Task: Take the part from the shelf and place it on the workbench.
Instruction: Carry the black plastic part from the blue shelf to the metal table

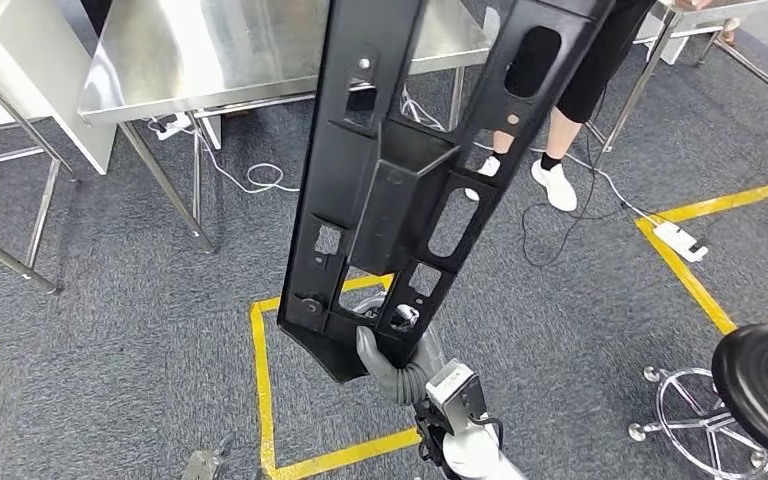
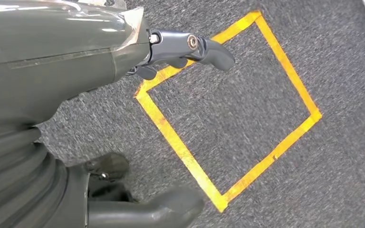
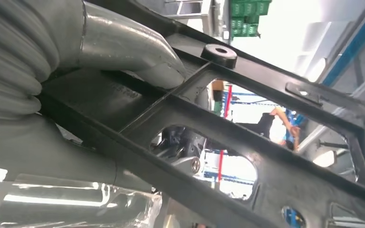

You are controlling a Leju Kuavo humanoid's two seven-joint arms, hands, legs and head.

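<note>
Grey carpet [image 1: 140, 330] covered the floor, marked with a yellow taped square [image 1: 265, 400] just in front of the robot and another taped outline [image 1: 695, 260] off to the right. A steel workbench [image 1: 210, 60] stood ahead across the carpet, well apart from the robot, with white cables trailing under its legs. A person [image 1: 585, 70] in dark clothes and white shoes stood at the bench's right end, and a black round stool [image 1: 765, 375] sat at the right edge of the head view.

The right hand [image 1: 395, 365] came up from below, fingers clamped on the lower end of the part [image 1: 400, 170], a long black plastic panel with cut-out openings. The panel rose steeply, tilted a little to the right, its top out of the head view. In the right wrist view the thick thumb [image 3: 138, 59] pressed against a rib of the panel.

The left hand [image 2: 185, 47] hung over the carpet beside the taped square, holding nothing, its fingers partly curled and apart. Open carpet lay between the robot and the bench.
</note>
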